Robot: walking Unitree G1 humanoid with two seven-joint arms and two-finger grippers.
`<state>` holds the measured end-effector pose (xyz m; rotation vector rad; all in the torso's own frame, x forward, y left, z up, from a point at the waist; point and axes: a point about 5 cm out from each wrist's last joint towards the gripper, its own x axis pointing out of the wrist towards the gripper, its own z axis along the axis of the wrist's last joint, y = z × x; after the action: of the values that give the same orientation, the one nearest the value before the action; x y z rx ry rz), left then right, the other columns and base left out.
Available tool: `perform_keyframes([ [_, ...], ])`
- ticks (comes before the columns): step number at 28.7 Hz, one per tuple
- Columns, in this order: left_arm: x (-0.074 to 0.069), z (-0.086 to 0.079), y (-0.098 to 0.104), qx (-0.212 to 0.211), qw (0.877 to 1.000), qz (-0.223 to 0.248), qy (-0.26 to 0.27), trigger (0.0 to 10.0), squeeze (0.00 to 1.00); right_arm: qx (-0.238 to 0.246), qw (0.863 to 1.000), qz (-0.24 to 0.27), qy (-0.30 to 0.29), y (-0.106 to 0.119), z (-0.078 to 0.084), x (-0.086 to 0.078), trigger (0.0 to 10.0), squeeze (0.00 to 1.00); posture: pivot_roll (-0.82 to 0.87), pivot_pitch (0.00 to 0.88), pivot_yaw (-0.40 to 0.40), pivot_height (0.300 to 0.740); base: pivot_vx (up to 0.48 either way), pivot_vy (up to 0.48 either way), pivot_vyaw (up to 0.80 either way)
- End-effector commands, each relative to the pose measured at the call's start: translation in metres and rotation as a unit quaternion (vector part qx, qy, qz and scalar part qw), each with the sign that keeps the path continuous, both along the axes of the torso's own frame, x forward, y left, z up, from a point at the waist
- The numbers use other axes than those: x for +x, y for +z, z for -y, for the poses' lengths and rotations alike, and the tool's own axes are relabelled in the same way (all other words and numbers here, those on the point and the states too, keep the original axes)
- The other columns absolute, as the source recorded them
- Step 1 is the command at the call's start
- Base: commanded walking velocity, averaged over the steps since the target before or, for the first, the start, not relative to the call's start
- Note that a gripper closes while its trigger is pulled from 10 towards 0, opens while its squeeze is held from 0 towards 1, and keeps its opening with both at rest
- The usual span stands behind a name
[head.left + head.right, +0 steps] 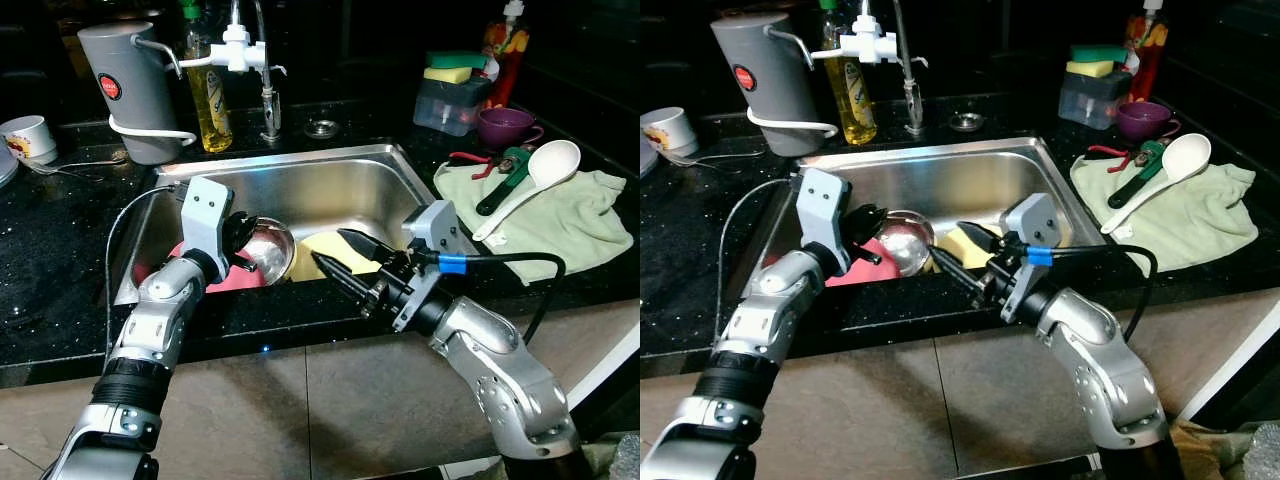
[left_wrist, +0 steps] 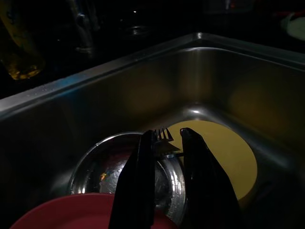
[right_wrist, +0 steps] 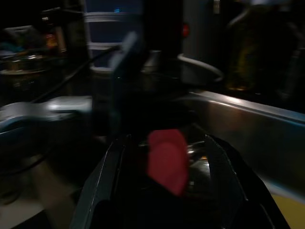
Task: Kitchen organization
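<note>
Left wrist view, left gripper (image 2: 167,143) pinching metal fork (image 2: 163,135) above round steel bowl (image 2: 102,164), right gripper (image 1: 335,250) fingers apart.

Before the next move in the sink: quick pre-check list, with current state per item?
1. Left gripper on the fork: ok. The fingers close around the fork above the steel bowl.
2. Grip security: cannot tell. Only the tines show between the fingers; the handle is hidden.
3. Right gripper free: ok. Fingers open, nothing between them, hovering over the yellow plate at the sink's front edge.
4. Arms apart: ok. A gap shows between the two grippers in the head views.
5. Sink contents stable: ok. Bowl, red plate and yellow plate rest on the sink bottom.
6. Drop spot for the fork: cannot tell. No rack or holder is visible.
</note>
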<state>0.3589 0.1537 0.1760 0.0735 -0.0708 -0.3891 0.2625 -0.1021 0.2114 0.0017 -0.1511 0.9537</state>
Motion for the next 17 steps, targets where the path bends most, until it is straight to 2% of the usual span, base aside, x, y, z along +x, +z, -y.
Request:
perform_keyframes([
  [1,-0.0008,-0.0044,0.0008,0.001,1.0,-0.007,0.0,10.0,0.0,-0.008,0.999,-0.019,0.035,-0.0065,-0.007,-0.0078,10.0,0.0,-0.13,0.0,0.048,0.74,0.0,0.0,0.0],
  [9,-0.0019,-0.0052,-0.0046,0.01,0.999,-0.03,-0.009,10.0,0.0,-0.023,0.997,-0.031,0.061,-0.012,-0.0103,-0.0147,10.0,0.0,-0.13,0.0,0.049,0.74,0.0,0.0,0.0],
  [10,-0.002,-0.0051,-0.0067,0.012,0.999,-0.035,-0.009,10.0,1.0,-0.024,0.998,-0.032,0.058,-0.012,-0.0103,-0.014,10.0,0.0,-0.13,0.0,0.051,0.74,0.0,0.0,0.0],
  [17,-0.0013,-0.0095,-0.0053,0.013,0.999,-0.031,0.009,10.0,1.0,-0.027,0.999,-0.028,0.031,-0.0119,-0.0073,-0.0086,10.0,0.0,-0.13,0.0,0.051,0.74,0.0,0.0,0.0],
])
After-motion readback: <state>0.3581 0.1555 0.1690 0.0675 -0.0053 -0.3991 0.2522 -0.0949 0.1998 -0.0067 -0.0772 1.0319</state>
